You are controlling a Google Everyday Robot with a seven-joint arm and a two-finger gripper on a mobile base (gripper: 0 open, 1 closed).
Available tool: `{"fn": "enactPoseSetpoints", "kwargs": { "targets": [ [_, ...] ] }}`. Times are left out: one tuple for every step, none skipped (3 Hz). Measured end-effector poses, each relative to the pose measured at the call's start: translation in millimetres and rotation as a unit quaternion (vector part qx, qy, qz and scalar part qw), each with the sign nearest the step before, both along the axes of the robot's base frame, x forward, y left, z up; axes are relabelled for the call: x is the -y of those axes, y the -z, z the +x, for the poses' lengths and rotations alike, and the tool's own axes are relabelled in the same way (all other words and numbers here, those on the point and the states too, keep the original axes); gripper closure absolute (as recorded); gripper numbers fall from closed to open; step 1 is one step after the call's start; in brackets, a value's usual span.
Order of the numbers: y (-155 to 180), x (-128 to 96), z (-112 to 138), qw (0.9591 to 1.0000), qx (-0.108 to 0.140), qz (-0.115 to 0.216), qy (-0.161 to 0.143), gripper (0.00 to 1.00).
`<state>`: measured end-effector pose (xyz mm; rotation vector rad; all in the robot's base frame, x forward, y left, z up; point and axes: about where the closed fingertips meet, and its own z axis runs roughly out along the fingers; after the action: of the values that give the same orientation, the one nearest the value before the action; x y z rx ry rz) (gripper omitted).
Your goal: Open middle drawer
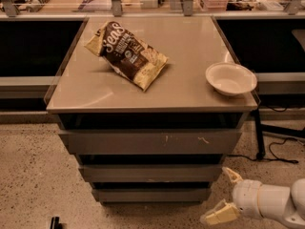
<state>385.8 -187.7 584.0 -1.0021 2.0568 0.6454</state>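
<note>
A grey metal cabinet with three stacked drawer fronts stands in the middle of the camera view. The middle drawer (150, 172) is a wide, shallow flat front with a faint pale scuff on its lower edge, and it is shut. Above it is the taller top drawer (152, 141) with white scratch marks. Below it is the narrowest bottom drawer (151, 194). My gripper (222, 195) is low at the right, just off the cabinet's right front corner, at about the height of the two lower drawers. Its two cream fingers (219, 215) are spread apart and hold nothing.
On the cabinet's tan top (95, 92) lie a brown snack bag (127, 54) at the left and a white bowl (230, 78) at the right edge. Dark shelving flanks the cabinet. Cables (281, 149) and a black post (259, 135) stand on the speckled floor at the right.
</note>
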Motion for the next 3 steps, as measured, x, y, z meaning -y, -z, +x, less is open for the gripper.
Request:
{"fn": "enactPoseSetpoints", "kwargs": {
  "targets": [
    [32.7, 5.5, 6.0, 0.9998, -0.006, 0.007, -0.017, 0.0],
    [37.8, 4.3, 5.4, 0.9997, -0.009, 0.012, -0.017, 0.18],
    [37.8, 4.3, 5.4, 0.9997, -0.009, 0.012, -0.017, 0.42]
  ]
}}
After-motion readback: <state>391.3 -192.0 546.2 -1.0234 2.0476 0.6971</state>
